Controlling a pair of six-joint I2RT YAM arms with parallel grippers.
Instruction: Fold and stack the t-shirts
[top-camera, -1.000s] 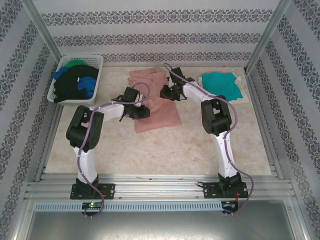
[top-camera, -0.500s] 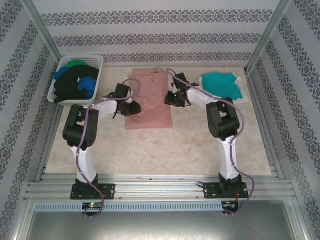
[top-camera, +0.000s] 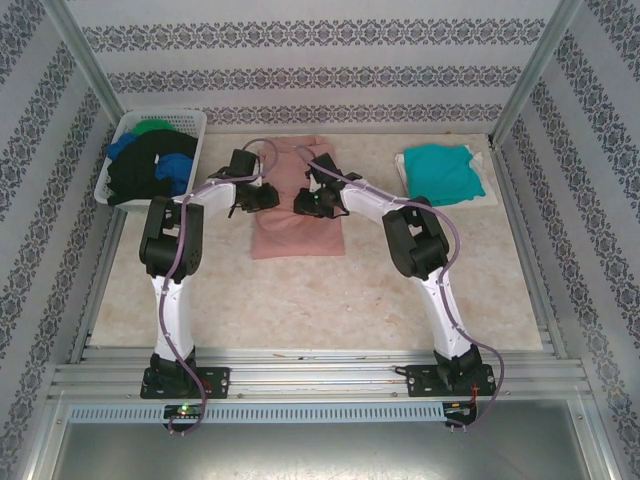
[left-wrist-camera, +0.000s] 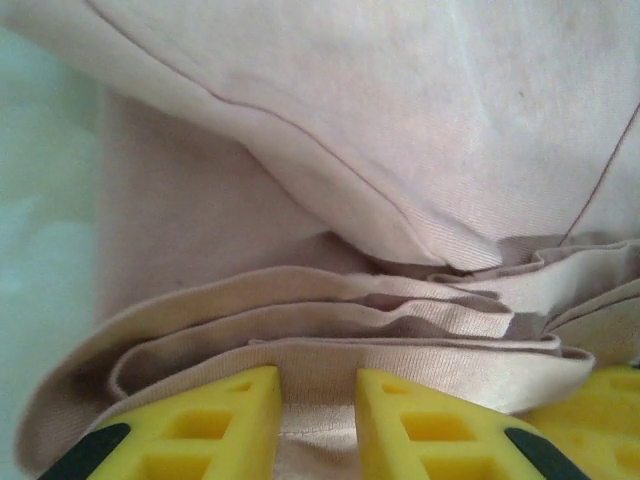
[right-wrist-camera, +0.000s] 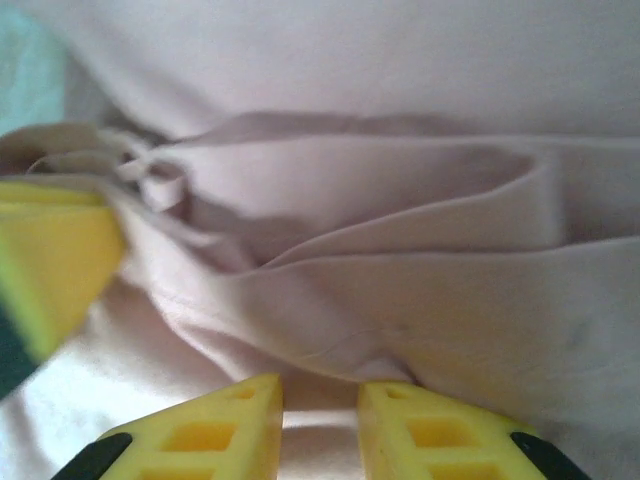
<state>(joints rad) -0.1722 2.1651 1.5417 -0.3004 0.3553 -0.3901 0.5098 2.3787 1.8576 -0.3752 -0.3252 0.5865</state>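
Note:
The salmon-pink t-shirt (top-camera: 297, 232) lies lengthwise at the middle back of the table, bunched into folds (left-wrist-camera: 330, 300) where both grippers meet over it. My left gripper (top-camera: 268, 197) is part open at a thick hem of the pink cloth (left-wrist-camera: 318, 395). Close beside it, my right gripper (top-camera: 303, 204) is part open at another pink fold (right-wrist-camera: 320, 385). The left gripper's yellow finger (right-wrist-camera: 50, 260) shows at the left of the right wrist view. A folded teal t-shirt (top-camera: 440, 170) lies at the back right. Black (top-camera: 140, 170), blue (top-camera: 176, 170) and green (top-camera: 152, 127) t-shirts fill the basket.
The white slotted basket (top-camera: 196, 125) stands at the back left corner. A white cloth edge (top-camera: 490, 190) shows under the teal shirt. Patterned walls and metal posts close in the table; bare marbled tabletop (top-camera: 320, 300) stretches in front of the shirts.
The pink shirt was dragged left and straightened. The left gripper then moved toward the back, and the right gripper swept left over the shirt until the two grippers nearly meet.

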